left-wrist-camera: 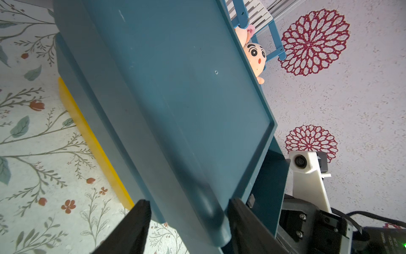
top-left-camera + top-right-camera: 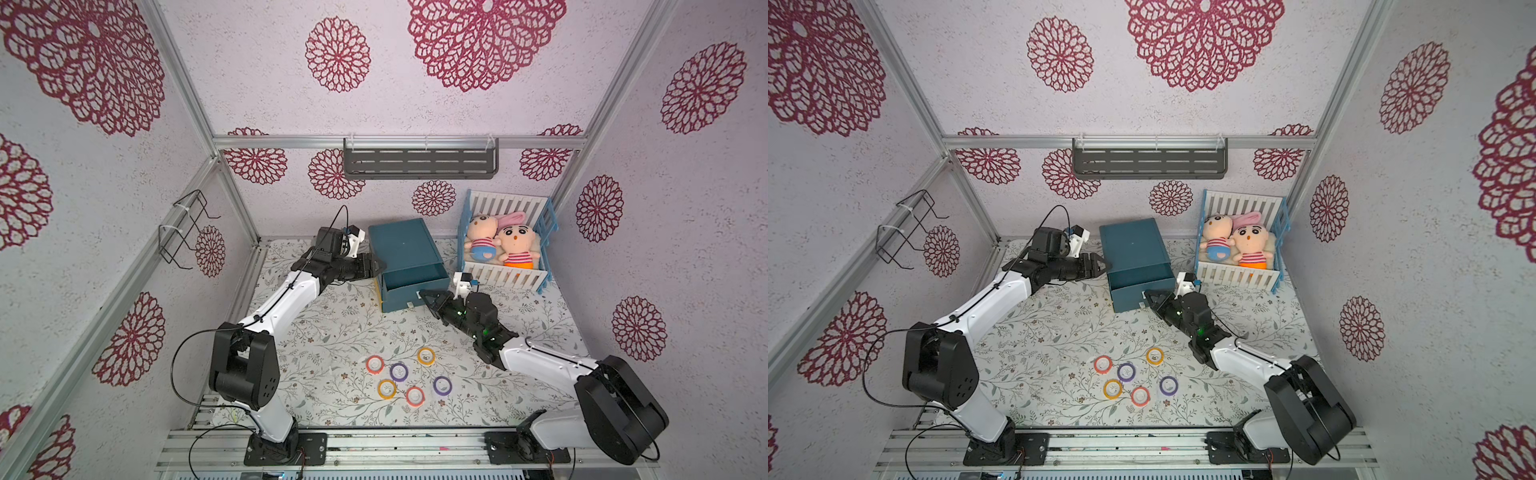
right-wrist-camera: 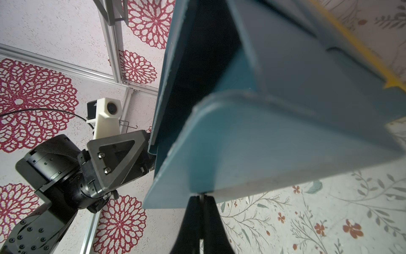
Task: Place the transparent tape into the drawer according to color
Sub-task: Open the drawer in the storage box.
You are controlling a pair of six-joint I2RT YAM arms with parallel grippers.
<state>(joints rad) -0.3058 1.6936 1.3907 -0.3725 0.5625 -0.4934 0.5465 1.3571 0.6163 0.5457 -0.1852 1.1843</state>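
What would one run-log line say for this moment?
left pincer: on cabinet | right pincer: shut on drawer | tape rings: six on table

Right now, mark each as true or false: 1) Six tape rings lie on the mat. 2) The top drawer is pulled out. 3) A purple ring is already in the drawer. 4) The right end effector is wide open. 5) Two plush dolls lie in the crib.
1) True: all six tape rings lie on the mat.
2) True: the top drawer stands out of the blue cabinet.
3) False: the visible part of the drawer shows no ring; both purple ones are on the mat.
4) False: the right end effector is shut, at the drawer's front edge.
5) True: two plush dolls lie in the crib.
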